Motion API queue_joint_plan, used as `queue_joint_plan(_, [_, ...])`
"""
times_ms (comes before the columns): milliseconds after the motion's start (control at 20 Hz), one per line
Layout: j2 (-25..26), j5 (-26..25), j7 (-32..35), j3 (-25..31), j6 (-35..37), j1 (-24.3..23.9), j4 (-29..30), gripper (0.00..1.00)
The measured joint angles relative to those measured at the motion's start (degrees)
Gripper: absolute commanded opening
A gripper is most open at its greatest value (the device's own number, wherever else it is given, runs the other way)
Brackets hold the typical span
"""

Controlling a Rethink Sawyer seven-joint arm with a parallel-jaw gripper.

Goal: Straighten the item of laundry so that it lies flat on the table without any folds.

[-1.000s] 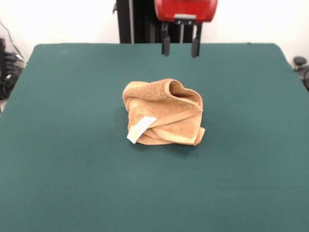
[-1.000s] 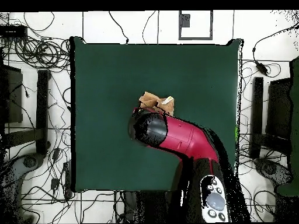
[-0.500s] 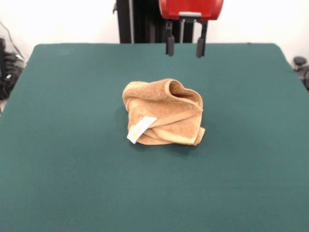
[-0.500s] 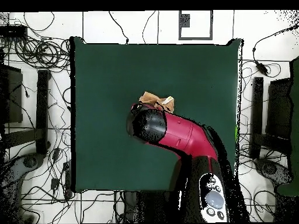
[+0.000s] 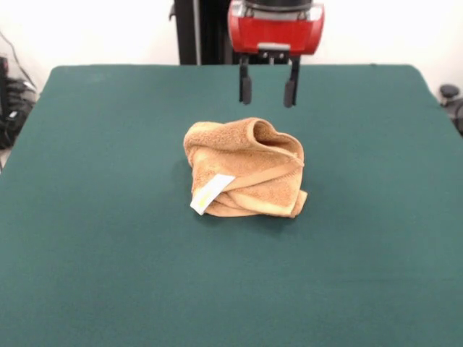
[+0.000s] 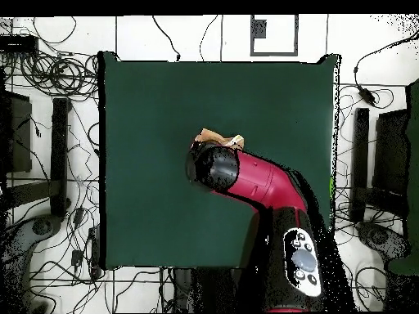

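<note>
The orange-tan towel (image 5: pixel 244 168) lies crumpled in a folded heap at the middle of the dark green table (image 5: pixel 94 238). Its white care label with yellow print (image 5: pixel 210 193) hangs at the heap's front left. A border band runs along its front and right edges. My gripper (image 5: pixel 268 90) is open and empty, hanging above and just behind the heap's raised top fold. In the overhead view the red arm (image 6: pixel 254 178) covers most of the towel (image 6: pixel 214 136); only its far edge shows.
The robot's black pedestal (image 5: pixel 199 32) stands behind the table's far edge. Cables and equipment lie on the floor around the table (image 6: pixel 49 74) in the overhead view.
My gripper has come down and moved slightly left in the front view, closer to the towel's top. The towel has not moved.
</note>
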Motion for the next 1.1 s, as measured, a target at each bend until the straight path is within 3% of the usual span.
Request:
queue_joint_plan(550, [5.45, 0.00, 0.00, 0.30, -2.05, -2.57, -3.64, 1.00])
queue_joint_plan(1100, [6.49, -0.16, 0.00, 0.34, -3.55, -2.39, -3.74, 1.00])
